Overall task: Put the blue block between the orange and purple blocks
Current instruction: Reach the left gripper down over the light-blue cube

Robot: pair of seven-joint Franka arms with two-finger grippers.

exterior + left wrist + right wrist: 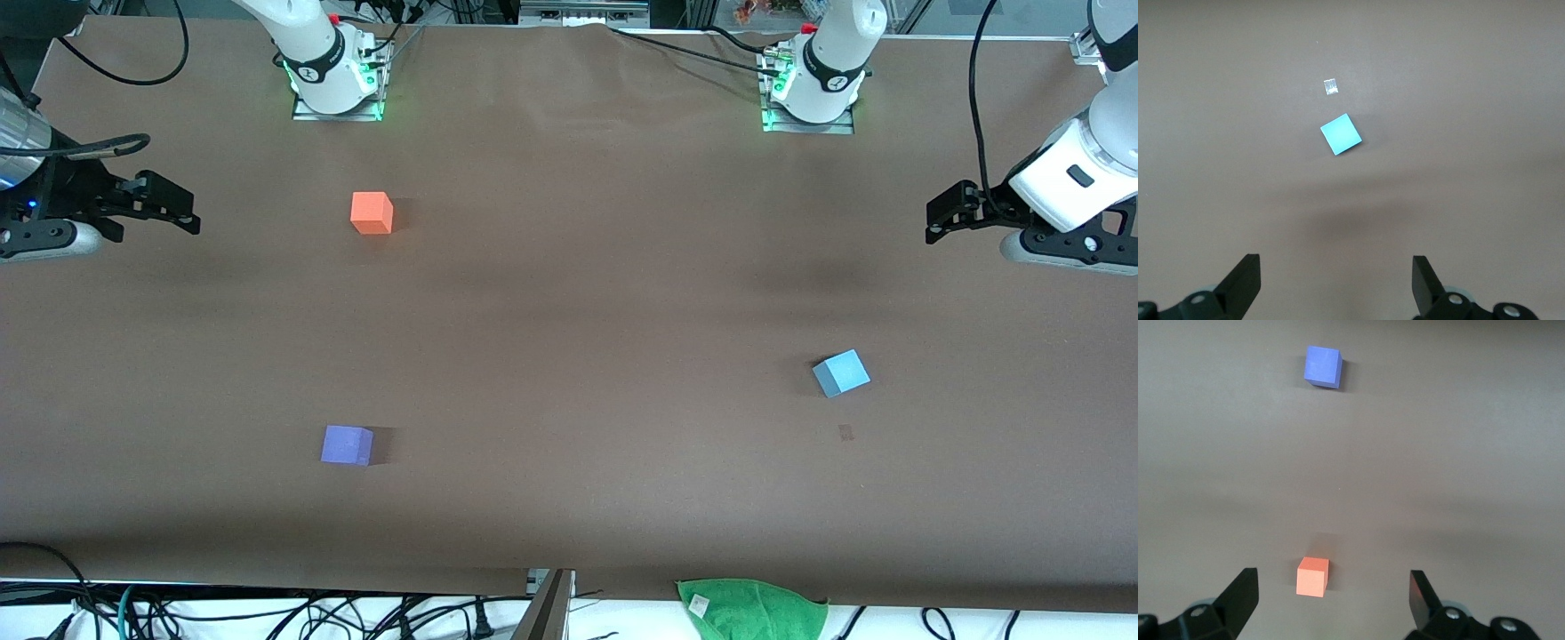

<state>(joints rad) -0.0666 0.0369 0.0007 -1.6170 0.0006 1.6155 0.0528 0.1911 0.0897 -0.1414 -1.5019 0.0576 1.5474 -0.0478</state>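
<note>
While both arms wait with jaws apart and empty, three small matte cubes lie well apart on the brown table.
Nearest the front camera lies the purple block, then the sky-blue blue block, turned askew, toward the left arm's end near the left gripper; farthest, the orange block, near the right gripper.

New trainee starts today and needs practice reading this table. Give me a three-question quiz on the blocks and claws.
1. True or false: the blue block lies between the orange block and the purple block.
2. Which block lies nearest the front camera: A orange, B purple, C blue?
3. Fill in: both the left claw and the right claw are ____ and hold nothing.

Key: 1 false; 2 B; 3 open.
</note>
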